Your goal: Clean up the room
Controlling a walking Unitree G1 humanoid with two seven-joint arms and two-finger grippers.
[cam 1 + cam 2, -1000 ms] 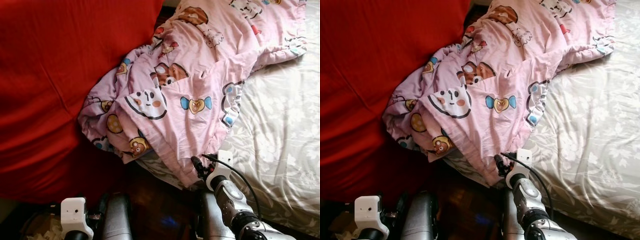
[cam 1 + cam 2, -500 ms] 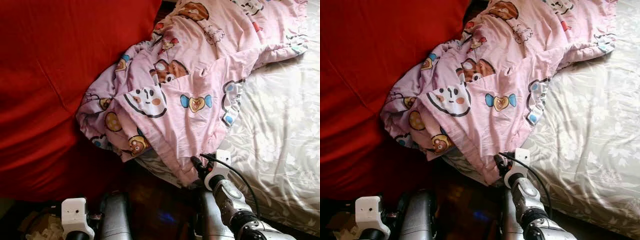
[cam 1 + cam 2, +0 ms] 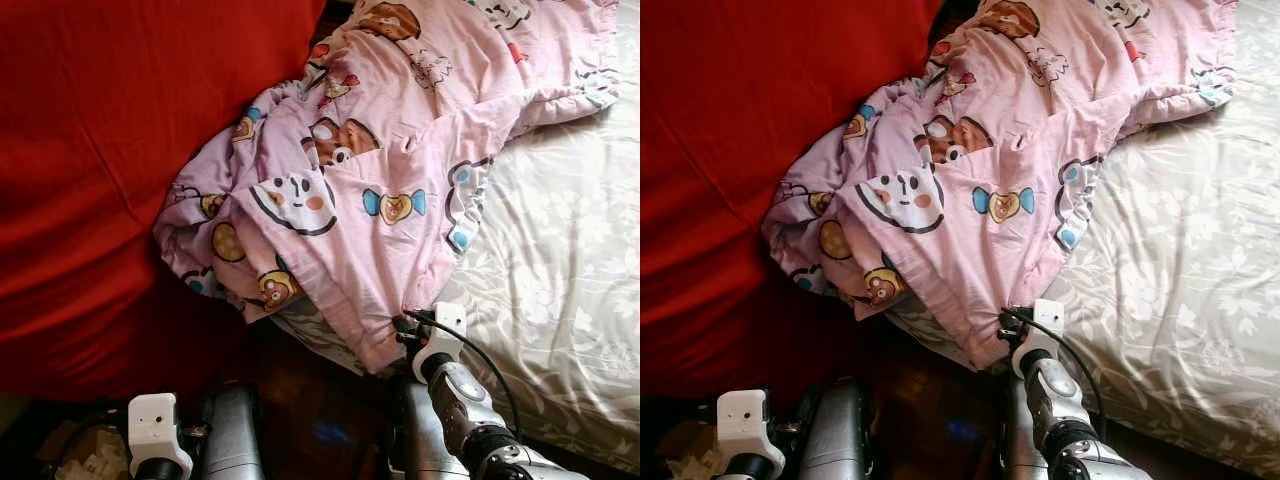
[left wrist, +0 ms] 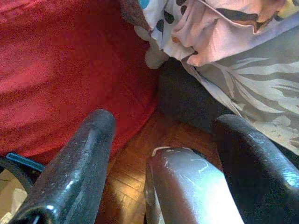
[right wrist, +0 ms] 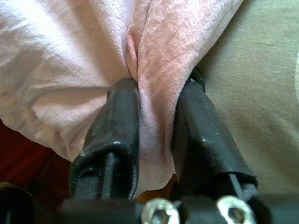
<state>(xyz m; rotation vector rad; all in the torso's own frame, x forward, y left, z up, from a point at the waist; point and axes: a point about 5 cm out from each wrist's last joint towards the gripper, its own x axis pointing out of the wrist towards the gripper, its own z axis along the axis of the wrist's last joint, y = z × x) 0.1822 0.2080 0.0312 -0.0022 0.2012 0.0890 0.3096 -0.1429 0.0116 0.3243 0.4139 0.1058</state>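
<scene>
Pink cartoon-print blanket [image 3: 380,190] lies rumpled across the bed's grey floral sheet [image 3: 570,270], beside a red cover [image 3: 110,150]. At the blanket's lower edge, the right gripper [image 5: 156,116] pinches a fold. Left gripper [image 4: 163,135] hangs spread above wooden floor [image 4: 135,163].

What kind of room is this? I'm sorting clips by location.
Most likely a bedroom: a pink cartoon-print quilt lies rumpled on a bed with a grey floral sheet, beside a red cover. The right gripper pinches the quilt's edge.
</scene>
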